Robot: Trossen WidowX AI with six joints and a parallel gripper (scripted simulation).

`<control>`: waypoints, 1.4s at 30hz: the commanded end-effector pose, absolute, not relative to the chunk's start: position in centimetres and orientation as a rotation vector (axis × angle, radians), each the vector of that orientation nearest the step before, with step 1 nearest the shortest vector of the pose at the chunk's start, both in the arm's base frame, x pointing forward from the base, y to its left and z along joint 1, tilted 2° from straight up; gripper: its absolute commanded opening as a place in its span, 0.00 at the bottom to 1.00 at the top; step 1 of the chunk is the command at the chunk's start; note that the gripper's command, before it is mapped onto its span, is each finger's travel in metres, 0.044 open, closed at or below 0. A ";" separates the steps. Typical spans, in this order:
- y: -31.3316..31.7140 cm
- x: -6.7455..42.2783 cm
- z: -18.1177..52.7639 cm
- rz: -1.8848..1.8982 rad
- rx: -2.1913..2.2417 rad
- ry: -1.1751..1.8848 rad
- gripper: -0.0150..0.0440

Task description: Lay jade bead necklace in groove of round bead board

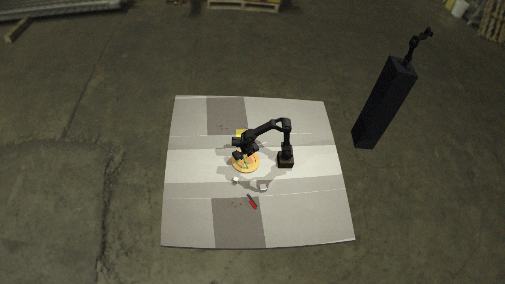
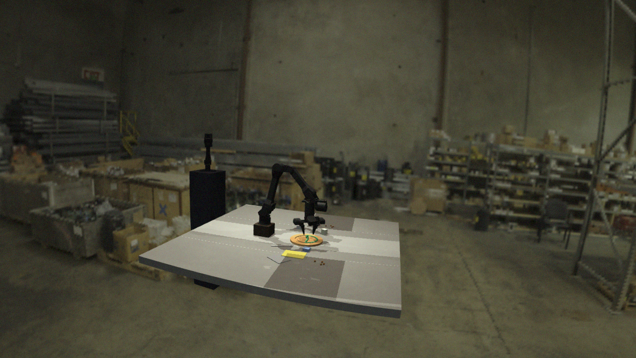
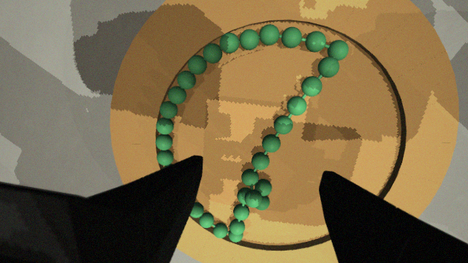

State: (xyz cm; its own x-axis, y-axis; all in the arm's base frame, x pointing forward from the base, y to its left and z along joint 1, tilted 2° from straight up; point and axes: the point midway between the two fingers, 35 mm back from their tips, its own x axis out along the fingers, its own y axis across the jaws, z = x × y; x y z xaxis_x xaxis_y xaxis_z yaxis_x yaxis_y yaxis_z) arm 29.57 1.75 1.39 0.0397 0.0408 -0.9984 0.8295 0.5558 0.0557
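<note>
The round orange wooden bead board lies flat on the table. The jade bead necklace lies on it. In the wrist view its beads follow the groove round the top and left to the bottom. From the upper right, a strand cuts diagonally across the middle to a small bunch near the bottom. The groove's right side shows bare. My gripper is open and empty above the board, with the diagonal strand and the bunch showing between its fingers. The left finger hides some lower-left beads.
A yellow sheet and a blue block lie beside the board. Two pale blocks and a red-handled tool lie on its other side. Small brown balls lie in two groups. A white stick lies near the arm.
</note>
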 end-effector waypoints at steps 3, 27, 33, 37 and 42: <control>5.7 27.7 2.4 -0.764 0.849 1.415 0.46; 6.8 27.5 0.6 -0.768 0.863 1.406 0.46; 6.8 27.4 -0.4 -0.771 0.861 1.409 0.46; 6.8 27.3 -1.0 -0.773 0.860 1.411 0.46; 6.8 27.3 -1.3 -0.774 0.860 1.412 0.46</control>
